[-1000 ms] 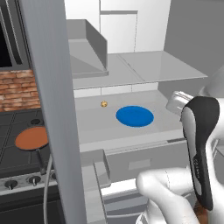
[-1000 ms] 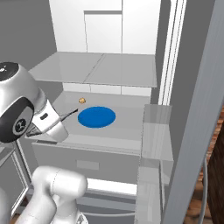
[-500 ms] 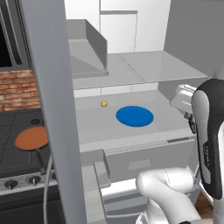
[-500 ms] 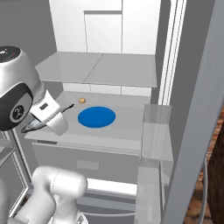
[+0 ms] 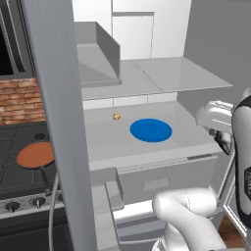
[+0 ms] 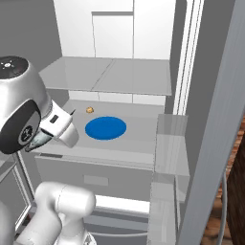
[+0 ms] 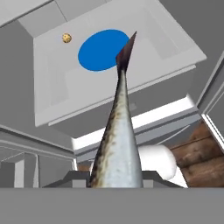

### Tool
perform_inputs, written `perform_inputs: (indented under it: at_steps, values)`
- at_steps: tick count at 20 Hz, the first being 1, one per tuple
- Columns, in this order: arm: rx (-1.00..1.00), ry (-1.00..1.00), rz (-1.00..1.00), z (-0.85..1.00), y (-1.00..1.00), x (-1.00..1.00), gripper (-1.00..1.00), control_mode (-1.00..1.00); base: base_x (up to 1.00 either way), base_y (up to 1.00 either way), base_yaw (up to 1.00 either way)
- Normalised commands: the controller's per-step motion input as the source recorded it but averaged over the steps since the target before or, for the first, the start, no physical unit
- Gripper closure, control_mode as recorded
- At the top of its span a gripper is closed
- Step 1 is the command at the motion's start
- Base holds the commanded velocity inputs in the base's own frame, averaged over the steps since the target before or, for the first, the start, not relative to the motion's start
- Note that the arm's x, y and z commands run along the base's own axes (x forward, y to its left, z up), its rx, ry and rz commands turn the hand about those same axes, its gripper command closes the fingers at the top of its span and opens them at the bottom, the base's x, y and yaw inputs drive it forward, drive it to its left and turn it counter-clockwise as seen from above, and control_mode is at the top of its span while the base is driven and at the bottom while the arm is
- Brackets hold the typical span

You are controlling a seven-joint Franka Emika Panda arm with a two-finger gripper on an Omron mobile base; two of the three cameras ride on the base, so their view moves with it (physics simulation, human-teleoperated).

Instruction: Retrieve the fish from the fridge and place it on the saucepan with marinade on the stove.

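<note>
Fish point(image 7: 117, 148) is held between the jaws of the gripper point(image 7: 116, 181), which are pinched on its thick end, and its long axis runs crosswise to the gripper, tail tip farthest from the jaws. Seen from the hand camera, that tail is pointed back toward the blue plate point(image 7: 103, 49) and the small yellow lump point(image 7: 66, 38) on the fridge point(image 5: 147, 78) shelf, both well apart from the jaws and beyond the fish. From the left base camera, the gripper point(image 5: 221, 139) is seen outside the front edge of that shelf, off to the right of the plate point(image 5: 150, 130). The saucepan point(image 5: 35, 156) with its reddish marinade point(image 5: 34, 154) sits on the stove point(image 5: 17, 171), far to the left of the jaws, with the open fridge door point(image 5: 59, 122) standing between the two. The coming move is judged to turn on this: the fish has to be carried sideways around the door edge, and its length, sticking out sideways from the jaws, could catch on that edge.
</note>
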Motion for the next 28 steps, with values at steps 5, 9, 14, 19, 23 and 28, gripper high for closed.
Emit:
perform_inputs:
  at_steps: [5, 9, 14, 19, 23, 28]
  values:
    - [-0.11, 0.0, 0.01, 0.0, 0.11, -0.07, 1.0, -1.0, 0.0, 0.0, 0.0]
    - [-0.11, 0.0, 0.0, 0.0, 0.12, -0.07, 1.0, -1.0, 0.0, 0.0, 0.0]
    - [-0.03, 0.0, 0.0, 0.02, 0.04, -0.15, 1.0, -1.0, 0.0, 0.0, 0.0]
    - [-0.01, 0.03, 0.0, 0.0, 0.0, -0.02, 1.0, -1.0, 0.0, 0.0, 0.0]
    - [-0.06, 0.06, 0.01, 0.0, 0.04, -0.01, 1.0, -1.0, 0.0, 0.0, 0.0]
    - [-0.11, 0.07, 0.01, 0.0, 0.12, 0.0, 1.0, -1.0, 0.0, 0.0, 0.0]
